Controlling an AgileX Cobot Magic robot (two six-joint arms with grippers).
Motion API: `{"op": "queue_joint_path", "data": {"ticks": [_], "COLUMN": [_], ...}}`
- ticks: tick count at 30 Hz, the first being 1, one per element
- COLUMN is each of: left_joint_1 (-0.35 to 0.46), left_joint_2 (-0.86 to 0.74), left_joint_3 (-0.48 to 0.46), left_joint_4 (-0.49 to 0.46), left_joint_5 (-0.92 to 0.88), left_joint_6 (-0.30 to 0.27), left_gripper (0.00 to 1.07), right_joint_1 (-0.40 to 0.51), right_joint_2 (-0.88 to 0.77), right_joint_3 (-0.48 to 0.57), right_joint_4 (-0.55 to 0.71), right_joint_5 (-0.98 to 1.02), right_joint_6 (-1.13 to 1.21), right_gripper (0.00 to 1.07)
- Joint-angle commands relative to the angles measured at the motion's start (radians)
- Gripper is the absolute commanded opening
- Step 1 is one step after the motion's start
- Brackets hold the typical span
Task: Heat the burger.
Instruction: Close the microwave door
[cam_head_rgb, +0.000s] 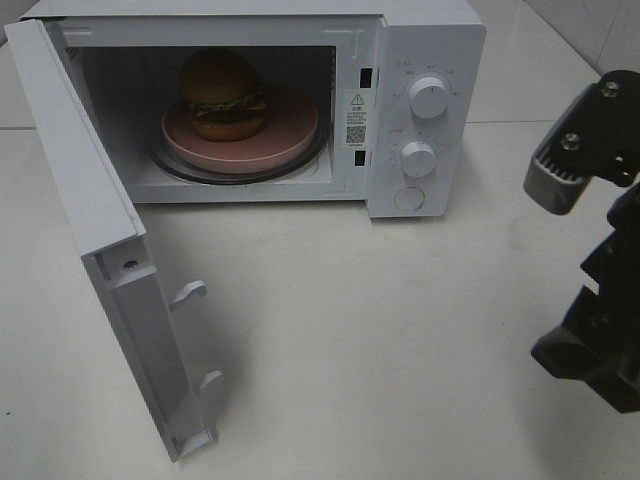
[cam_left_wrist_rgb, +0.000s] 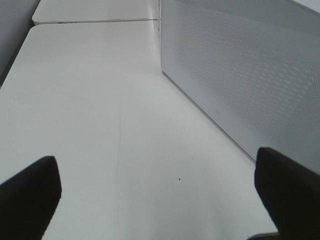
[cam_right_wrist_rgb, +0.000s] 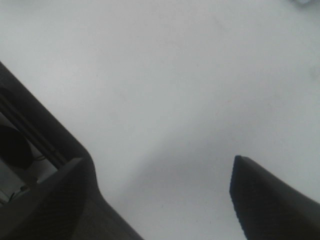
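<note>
The plain white matte surface (cam_head_rgb: 400, 340) carries one thing directly: a boxy white microwave oven (cam_head_rgb: 455, 55) with two round dials, standing far ahead of the right claw (cam_right_wrist_rgb: 170, 200) and off to its left. The oven's door (cam_head_rgb: 75, 180) stands open and juts out over the surface. Between the right claw's parted fingers the white top shows with a soft grey shadow. A white, finely dotted panel (cam_left_wrist_rgb: 240, 75) of the oven rises from the surface close beside the left claw (cam_left_wrist_rgb: 157, 200). Just ahead of that claw sits a tiny dark speck (cam_left_wrist_rgb: 180, 178). Farther ahead a thin seam (cam_left_wrist_rgb: 95, 21) crosses the surface.
</note>
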Motion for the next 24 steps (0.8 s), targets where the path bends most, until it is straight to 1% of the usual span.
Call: {"op": "queue_joint_path", "data": {"ticks": [1, 4, 5, 6, 7, 8, 9, 10, 11, 12, 13, 14, 16, 17, 19, 21, 22, 23, 24], "left_joint_1": [-0.005, -0.005, -0.005, -0.005, -0.005, -0.005, -0.005, -0.005, -0.005, -0.005, -0.005, -0.005, -0.005, -0.005, -0.005, -0.005, -0.005, -0.005, -0.005], "left_joint_2": [-0.025, -0.025, -0.025, -0.025, -0.025, -0.025, -0.025, -0.025, -0.025, -0.025, -0.025, -0.025, -0.025, -0.025, -0.025, -0.025, -0.025, -0.025, -0.025], "left_joint_3": [0.004, 0.004, 0.004, 0.004, 0.004, 0.004, 0.004, 0.004, 0.004, 0.004, 0.004, 0.004, 0.004, 0.004, 0.004, 0.004, 0.004, 0.004, 0.004], "left_joint_4": [0.0, 0.0, 0.0, 0.0, 0.0, 0.0, 0.0, 0.0, 0.0, 0.0, 0.0, 0.0, 0.0, 0.0, 0.0, 0.0, 0.0, 0.0, 0.0], "left_joint_5": [-0.014, -0.014, -0.014, -0.014, -0.014, -0.014, -0.014, -0.014, -0.014, -0.014, -0.014, -0.014, -0.014, -0.014, -0.014, -0.014, -0.014, -0.014, -0.014], "left_joint_6": [-0.003, -0.003, -0.003, -0.003, -0.003, -0.003, -0.003, -0.003, -0.003, -0.003, -0.003, -0.003, -0.003, -0.003, -0.003, -0.003, -0.003, -0.003, -0.003], "left_gripper": [1.0, 1.0, 1.0, 1.0, 1.0, 1.0, 1.0, 1.0, 1.0, 1.0, 1.0, 1.0, 1.0, 1.0, 1.0, 1.0, 1.0, 1.0, 1.0], "right_joint_1": [0.003, 0.001, -0.005, -0.031, -0.031, -0.053, -0.104, -0.104, -0.126, -0.172, -0.172, -0.216, -0.233, -0.261, -0.275, -0.317, -0.317, -0.347, -0.347], "right_joint_2": [-0.043, -0.085, -0.112, -0.159, -0.159, -0.175, -0.218, -0.218, -0.236, -0.279, -0.279, -0.325, -0.345, -0.389, -0.414, -0.483, -0.483, -0.531, -0.531], "right_joint_3": [0.007, 0.01, 0.012, 0.016, 0.016, 0.016, 0.017, 0.017, 0.018, 0.028, 0.028, 0.046, 0.054, 0.077, 0.089, 0.121, 0.121, 0.14, 0.14], "right_joint_4": [0.007, 0.001, 0.0, 0.012, 0.012, 0.018, 0.03, 0.03, 0.034, 0.042, 0.042, 0.048, 0.052, 0.061, 0.061, 0.061, 0.061, 0.06, 0.06], "right_joint_5": [0.077, 0.101, 0.11, 0.12, 0.12, 0.127, 0.141, 0.141, 0.144, 0.146, 0.146, 0.146, 0.146, 0.146, 0.146, 0.146, 0.146, 0.147, 0.147], "right_joint_6": [0.037, 0.048, 0.048, 0.05, 0.05, 0.05, 0.05, 0.05, 0.05, 0.05, 0.05, 0.05, 0.05, 0.053, 0.059, 0.076, 0.076, 0.076, 0.076], "right_gripper": [0.76, 0.76, 0.76, 0.76, 0.76, 0.76, 0.76, 0.76, 0.76, 0.76, 0.76, 0.76, 0.76, 0.76, 0.76, 0.76, 0.76, 0.76, 0.76]}}
